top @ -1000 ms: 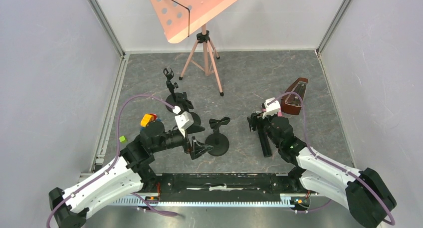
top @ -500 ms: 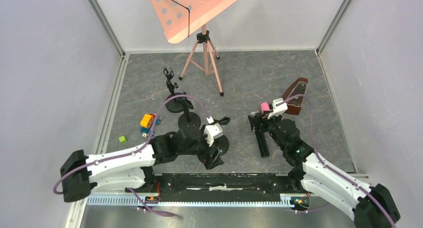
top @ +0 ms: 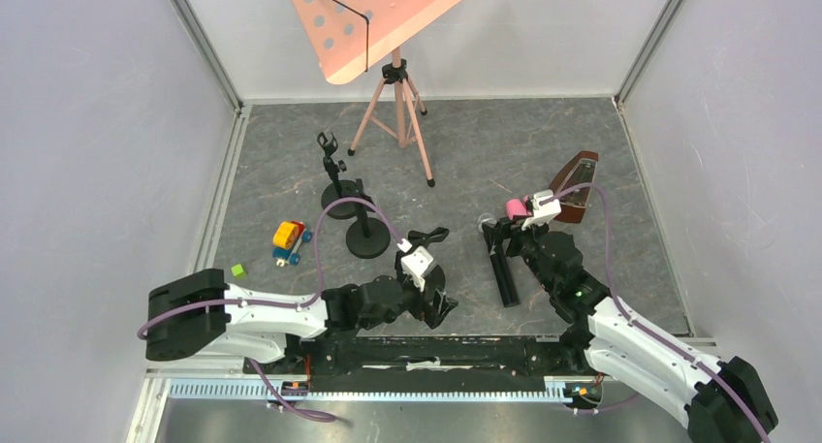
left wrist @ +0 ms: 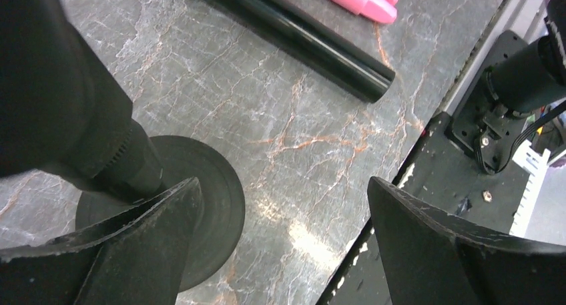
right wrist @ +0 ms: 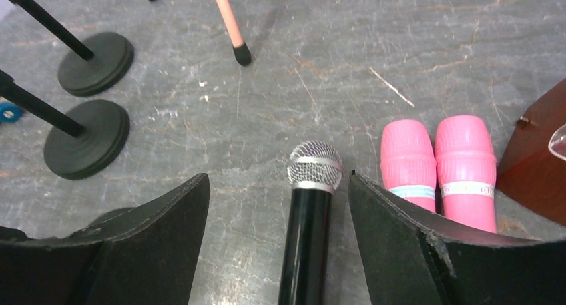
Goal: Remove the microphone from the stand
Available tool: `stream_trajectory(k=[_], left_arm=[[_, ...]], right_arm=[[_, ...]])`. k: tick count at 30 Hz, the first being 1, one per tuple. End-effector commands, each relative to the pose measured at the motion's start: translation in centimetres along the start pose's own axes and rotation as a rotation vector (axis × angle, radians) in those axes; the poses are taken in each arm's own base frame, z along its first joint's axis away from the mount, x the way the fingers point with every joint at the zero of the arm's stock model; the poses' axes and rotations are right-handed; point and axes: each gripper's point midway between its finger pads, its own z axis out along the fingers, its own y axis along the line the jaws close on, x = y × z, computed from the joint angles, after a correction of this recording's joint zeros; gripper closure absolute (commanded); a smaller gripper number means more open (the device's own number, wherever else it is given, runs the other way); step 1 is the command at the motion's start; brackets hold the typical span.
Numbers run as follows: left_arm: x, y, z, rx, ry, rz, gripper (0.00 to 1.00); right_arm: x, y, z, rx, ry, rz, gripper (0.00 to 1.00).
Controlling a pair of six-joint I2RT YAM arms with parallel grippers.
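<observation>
The black microphone (top: 504, 273) with a silver mesh head lies flat on the grey table, off its stand. In the right wrist view the microphone (right wrist: 306, 238) lies between the fingers of my open right gripper (right wrist: 277, 179), which touch nothing. That gripper (top: 501, 241) hovers over the microphone's head end. The stand's empty clip (top: 426, 237) stands to the left. My left gripper (top: 436, 307) is open and empty beside the stand's round base (left wrist: 200, 205); its left finger is next to the stand's pole (left wrist: 107, 145). The microphone body (left wrist: 300, 31) shows beyond.
Two more black stands (top: 339, 203) (top: 366, 237) stand behind, left of centre. A pink music stand (top: 388, 16) on a tripod is at the back. A brown metronome (top: 574, 186) and two pink cylinders (right wrist: 437, 158) lie right of the microphone. A toy car (top: 288, 239) and a green cube (top: 237, 269) sit at left.
My left arm has swung right and down toward the near edge, ending beside the stand's base. My right gripper shifted slightly over the microphone, which stays on the table.
</observation>
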Motion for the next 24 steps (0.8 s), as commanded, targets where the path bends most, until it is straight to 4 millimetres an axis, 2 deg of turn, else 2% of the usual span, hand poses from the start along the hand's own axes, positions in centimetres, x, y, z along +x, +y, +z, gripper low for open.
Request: stream_trajectory(k=[1, 4, 6, 10, 14, 16, 24], left_arm=[[3.2, 1.3, 0.1, -0.082, 0.080, -0.058, 0.00], [5.1, 1.6, -0.8, -0.073, 0.124, -0.082, 0.00], [5.4, 1.5, -1.7, -0.052, 0.106, -0.105, 0.00], [4.3, 1.4, -3.0, -0.004, 0.033, -0.096, 0.00], [2.0, 0.5, -3.8, 0.055, -0.017, -0.038, 0.00], [1.7, 0.4, -4.0, 0.061, -0.011, -0.013, 0.00], [4.7, 2.9, -3.3, -0.083, 0.049, -0.077, 0.00]], right_arm=[[-0.7, -0.5, 0.3, 0.038, 0.005, -0.009, 0.19], [-0.6, -0.6, 0.3, 0.046, 0.009, -0.015, 0.18], [-0.6, -0.7, 0.3, 0.048, 0.010, -0.015, 0.18], [-0.4, -0.8, 0.5, 0.053, 0.016, -0.016, 0.18], [-0.3, -0.6, 0.6, 0.045, 0.025, -0.014, 0.18], [-0.3, -0.5, 0.6, 0.045, 0.024, -0.014, 0.18], [-0.1, -0.7, 0.6, 0.052, 0.027, -0.016, 0.18]])
